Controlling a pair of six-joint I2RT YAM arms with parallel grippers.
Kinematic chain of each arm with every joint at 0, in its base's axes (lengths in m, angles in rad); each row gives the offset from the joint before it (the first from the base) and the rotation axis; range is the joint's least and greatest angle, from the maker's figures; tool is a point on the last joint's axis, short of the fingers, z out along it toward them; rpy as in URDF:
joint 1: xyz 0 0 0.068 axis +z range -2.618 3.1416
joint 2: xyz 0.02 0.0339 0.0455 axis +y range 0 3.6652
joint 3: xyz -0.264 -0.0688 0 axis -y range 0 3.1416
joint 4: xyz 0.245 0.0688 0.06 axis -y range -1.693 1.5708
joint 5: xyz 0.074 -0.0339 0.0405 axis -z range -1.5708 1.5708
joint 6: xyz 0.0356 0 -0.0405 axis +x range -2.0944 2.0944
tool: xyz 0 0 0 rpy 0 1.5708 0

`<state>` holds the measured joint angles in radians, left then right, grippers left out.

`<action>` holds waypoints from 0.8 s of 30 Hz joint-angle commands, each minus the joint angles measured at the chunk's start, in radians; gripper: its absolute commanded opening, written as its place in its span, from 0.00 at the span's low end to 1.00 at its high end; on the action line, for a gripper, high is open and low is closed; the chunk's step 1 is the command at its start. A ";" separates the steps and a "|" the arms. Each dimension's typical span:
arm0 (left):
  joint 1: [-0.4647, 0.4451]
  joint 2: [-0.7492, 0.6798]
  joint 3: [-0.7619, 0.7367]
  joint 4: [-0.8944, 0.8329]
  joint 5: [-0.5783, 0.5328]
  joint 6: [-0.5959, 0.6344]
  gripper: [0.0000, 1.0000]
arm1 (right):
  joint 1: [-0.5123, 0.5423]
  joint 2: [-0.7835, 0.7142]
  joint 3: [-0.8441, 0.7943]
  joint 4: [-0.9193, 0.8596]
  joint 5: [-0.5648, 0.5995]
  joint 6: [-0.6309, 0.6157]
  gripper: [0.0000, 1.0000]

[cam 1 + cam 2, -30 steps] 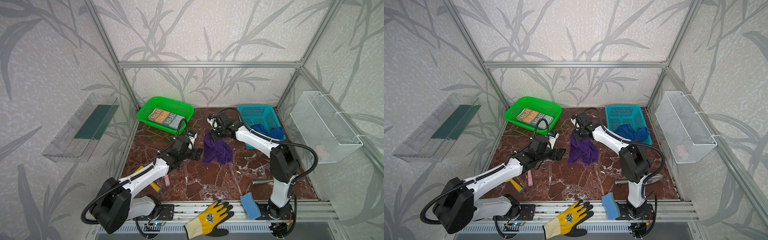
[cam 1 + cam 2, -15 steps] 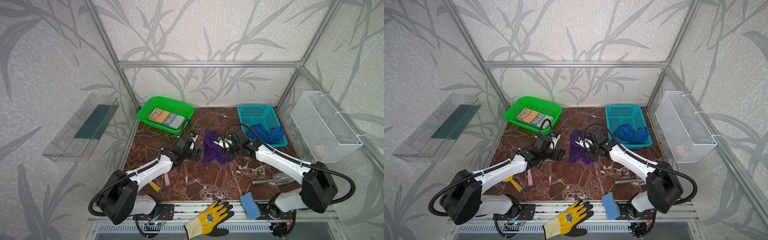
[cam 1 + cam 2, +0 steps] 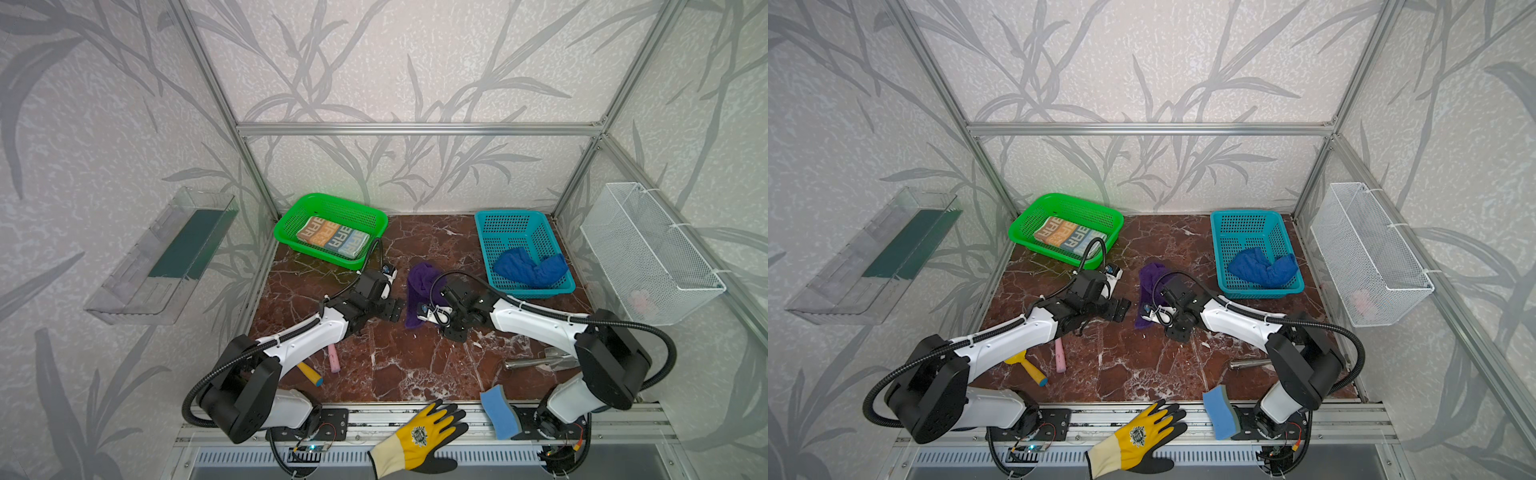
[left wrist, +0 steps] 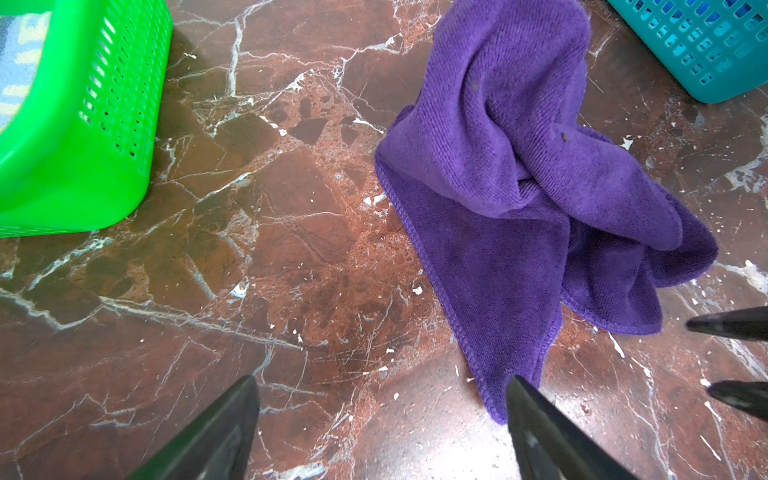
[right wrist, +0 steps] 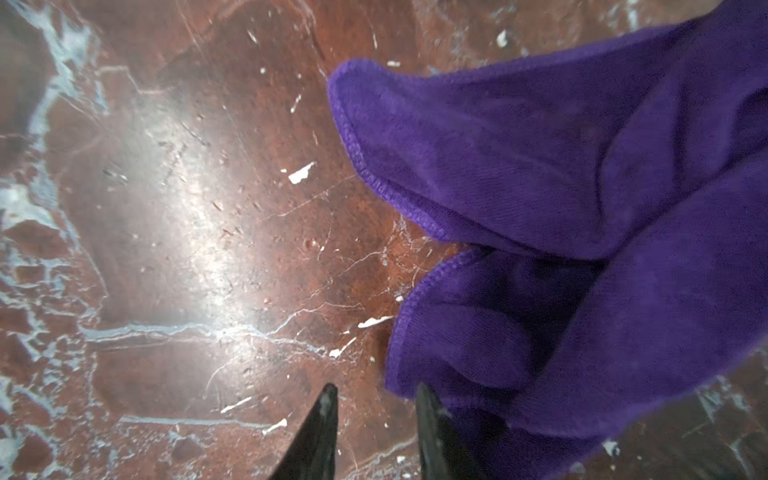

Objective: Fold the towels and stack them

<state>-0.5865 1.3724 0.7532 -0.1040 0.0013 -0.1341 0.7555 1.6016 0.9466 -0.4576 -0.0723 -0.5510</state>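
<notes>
Flanking purple towel (image 4: 519,166) | left tool (image 4: 382,380) spread wide, empty | right tool (image 5: 375,386) slightly parted, empty

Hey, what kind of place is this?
Probably a robot lab test cell, not a home. An aluminium frame with leaf-patterned panels boxes in a marble-look tabletop, a left arm and right arm are mounted at its front edge, and a purple towel lies on it.

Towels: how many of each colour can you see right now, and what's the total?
purple towel: 1
royal blue towel: 1
cream lettered towel: 1
Total: 3
</notes>
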 commanded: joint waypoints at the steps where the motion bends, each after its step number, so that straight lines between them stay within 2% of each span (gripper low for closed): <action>1: -0.001 -0.010 0.009 0.003 -0.020 0.008 0.93 | 0.002 0.031 0.031 -0.030 0.040 0.003 0.33; 13: 0.000 -0.013 0.008 -0.005 -0.037 0.017 0.94 | 0.004 0.144 0.060 -0.006 0.070 -0.002 0.31; 17: -0.001 -0.016 0.008 -0.007 -0.045 0.026 0.94 | 0.003 0.169 0.072 -0.010 0.105 -0.004 0.27; 20: 0.000 -0.015 0.009 -0.010 -0.047 0.030 0.94 | 0.003 0.181 0.079 -0.013 0.122 -0.007 0.19; 24: 0.000 -0.010 0.011 -0.009 -0.050 0.033 0.94 | 0.002 0.182 0.088 -0.011 0.140 -0.008 0.00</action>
<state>-0.5865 1.3716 0.7532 -0.1040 -0.0299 -0.1127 0.7555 1.7630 1.0199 -0.4458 0.0402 -0.5545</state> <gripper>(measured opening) 0.937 0.047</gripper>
